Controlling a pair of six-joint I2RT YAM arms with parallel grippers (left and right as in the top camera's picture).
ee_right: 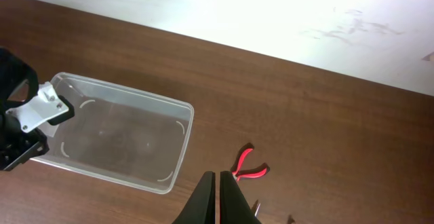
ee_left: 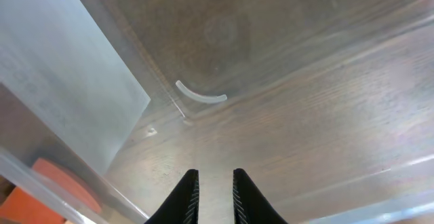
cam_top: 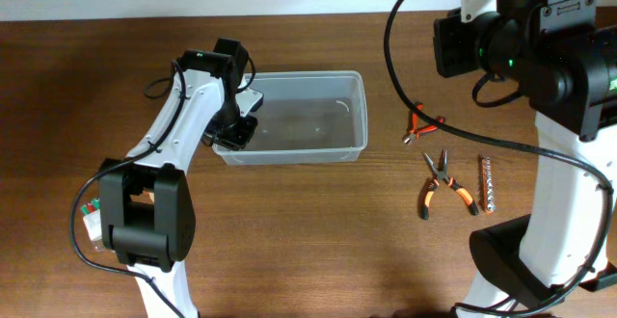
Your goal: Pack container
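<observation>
The container (cam_top: 291,151) is a clear rectangular tub at the table's centre, with nothing visible in it. My left gripper (cam_top: 236,128) is at the tub's left end. In the left wrist view its fingers (ee_left: 215,183) are a little apart with nothing between them, well above the tub's floor (ee_left: 285,68). My right gripper (ee_right: 217,183) is shut and empty, held high above the table. Below it are the tub's near right corner (ee_right: 182,149) and red-handled pliers (ee_right: 245,166).
Red-handled pliers (cam_top: 422,125), orange-and-black pliers (cam_top: 443,185) and a strip of bits (cam_top: 489,183) lie right of the tub. A small case with coloured bits (cam_top: 92,217) sits at the far left. An orange shape (ee_left: 57,183) shows through the tub's wall.
</observation>
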